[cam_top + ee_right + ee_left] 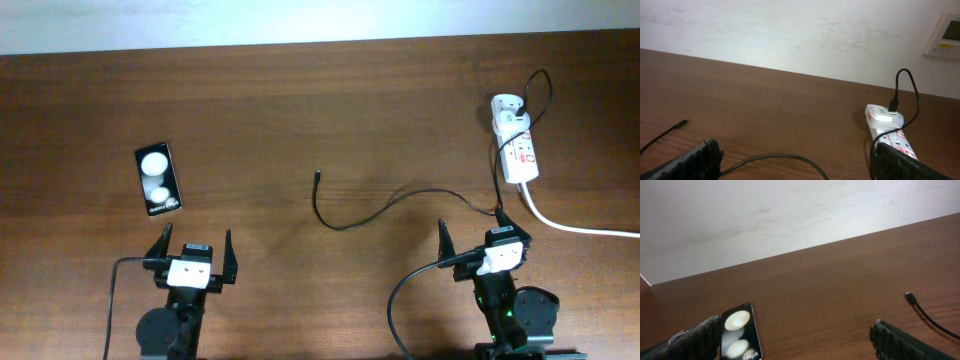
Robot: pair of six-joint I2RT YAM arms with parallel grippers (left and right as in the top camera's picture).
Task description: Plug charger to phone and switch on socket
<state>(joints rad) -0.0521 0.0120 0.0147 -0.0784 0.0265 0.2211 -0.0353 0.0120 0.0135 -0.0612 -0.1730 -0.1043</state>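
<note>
The phone [158, 179] lies flat at the left of the table, glossy face up; in the left wrist view it [740, 332] sits by my left finger. The charger cable [380, 210] curves across the middle, its plug tip [317, 175] loose on the wood, also seen in the left wrist view [910, 297]. Its other end runs to the white adapter [507, 108] on the socket [519, 150] at the far right. My left gripper [195, 252] is open and empty just near of the phone. My right gripper [472, 240] is open and empty near of the socket [890, 132].
A thick white cord [575, 226] leaves the socket toward the right edge. The robots' own black cables [110, 290] hang at the near edge. A white wall runs behind the table's far edge [790, 250].
</note>
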